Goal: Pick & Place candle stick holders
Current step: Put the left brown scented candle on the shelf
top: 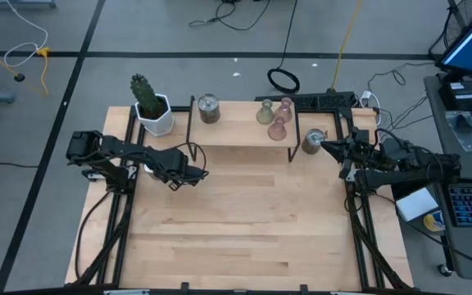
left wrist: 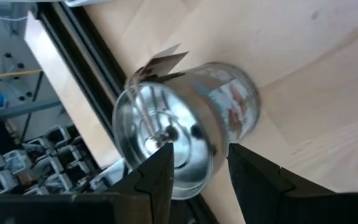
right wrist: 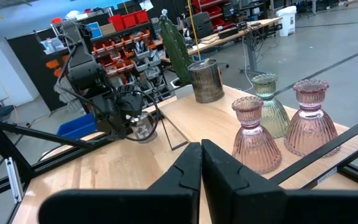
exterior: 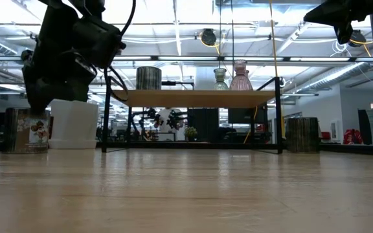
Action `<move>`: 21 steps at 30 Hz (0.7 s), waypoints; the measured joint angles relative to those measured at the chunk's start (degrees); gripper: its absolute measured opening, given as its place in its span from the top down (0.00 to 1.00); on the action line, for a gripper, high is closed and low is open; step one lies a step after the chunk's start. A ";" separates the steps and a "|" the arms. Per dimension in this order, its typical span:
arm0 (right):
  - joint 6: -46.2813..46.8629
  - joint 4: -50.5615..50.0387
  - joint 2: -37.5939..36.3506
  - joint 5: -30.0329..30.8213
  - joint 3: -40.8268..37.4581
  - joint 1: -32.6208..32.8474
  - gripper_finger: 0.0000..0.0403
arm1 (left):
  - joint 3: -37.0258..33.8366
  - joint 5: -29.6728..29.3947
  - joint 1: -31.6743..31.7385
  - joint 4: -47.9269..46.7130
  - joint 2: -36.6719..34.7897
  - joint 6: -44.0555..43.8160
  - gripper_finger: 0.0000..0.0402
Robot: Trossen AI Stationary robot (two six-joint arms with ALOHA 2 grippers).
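Note:
A shiny silver cup (left wrist: pixel 185 134) with a flower picture stands on the table near its left edge (exterior: pixel 28 129), by the shelf's left legs. My left gripper (left wrist: pixel 194 177) comes slanting down onto it, open, with one finger over the cup's hollow and the other outside its wall. On the wooden shelf (top: pixel 240 123) stand another silver cup (top: pixel 209 108), an olive-green holder (top: pixel 265 113) and two pink holders (top: pixel 285 106) (top: pixel 278 128). A third silver cup (top: pixel 312 142) stands on the table at the shelf's right end. My right gripper (right wrist: pixel 201 155) waits shut, high above that cup. My left gripper has the cup's rim (left wrist: pixel 213 158) between its open fingers, one finger (left wrist: pixel 160 171) above the inside and the other (left wrist: pixel 253 180) outside the wall. It comes from above, slanting. The cup stands upright on the table. Whether either finger touches the wall, I cannot tell.
A white pot with a green cactus (top: pixel 154 115) stands at the far left, just behind the left arm. The shelf's black legs (exterior: pixel 105 123) stand close to the cup. The near half of the wooden table (top: pixel 244 229) is bare wood.

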 joint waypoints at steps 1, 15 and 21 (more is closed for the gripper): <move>0.00 0.01 0.00 0.00 0.00 0.01 0.99 | 0.01 -0.22 -0.02 -0.22 0.00 0.06 0.62; 0.01 0.01 0.00 0.22 0.00 0.00 0.99 | 0.02 -1.02 1.35 2.36 -0.02 2.79 0.62; 0.01 0.01 0.00 0.21 0.00 0.01 0.99 | -2.27 -0.65 2.23 3.60 -0.02 2.86 0.62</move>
